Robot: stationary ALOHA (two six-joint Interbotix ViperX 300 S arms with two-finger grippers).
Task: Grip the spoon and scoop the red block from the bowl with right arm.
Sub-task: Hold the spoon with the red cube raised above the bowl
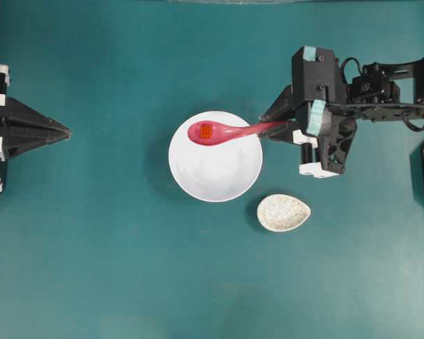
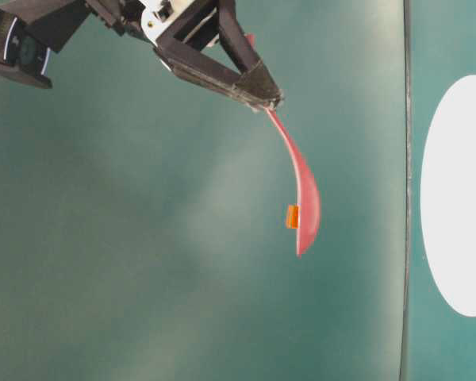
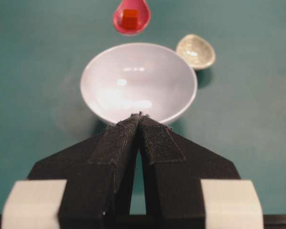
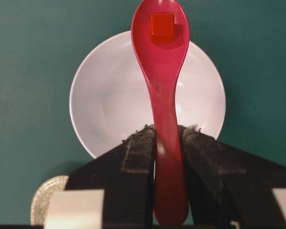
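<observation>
Right end effector (image 4: 168, 138) is clamped on the spoon (image 1: 226, 132), pads either side of the handle near its middle; the handle tail sticks out behind the pads in the right wrist view. Left end effector (image 3: 140, 119) has its fingers together, holding nothing, parked by the left edge of the surface (image 1: 92, 268).

Block (image 4: 162, 24) sits in the spoon's scoop, out of the bowl (image 1: 215, 173). From the left wrist view the scoop hangs above and beyond the bowl's far rim; the table-level view shows spoon and block raised well off the surface.

Handling, judged:
- Spoon: glossy, rigid, likely hard plastic or ceramic. Slippery under the pads; long lever from grip to scoop, so it may pivot if jolted.
- Block: very light, loose, nothing retains it but the scoop wall. Any roll of the wrist or downward tip of the scoop would probably drop it.
- Grip point is adequate; no regrasp seems needed.

Room:
- Bowl lies near the middle of the surface, its interior bare.
- Speckled dish (image 1: 283, 212) lies just beside the bowl, toward the near right; it is the only obstacle.
- Surface toward the far edge and the left edge offers open travel.
</observation>
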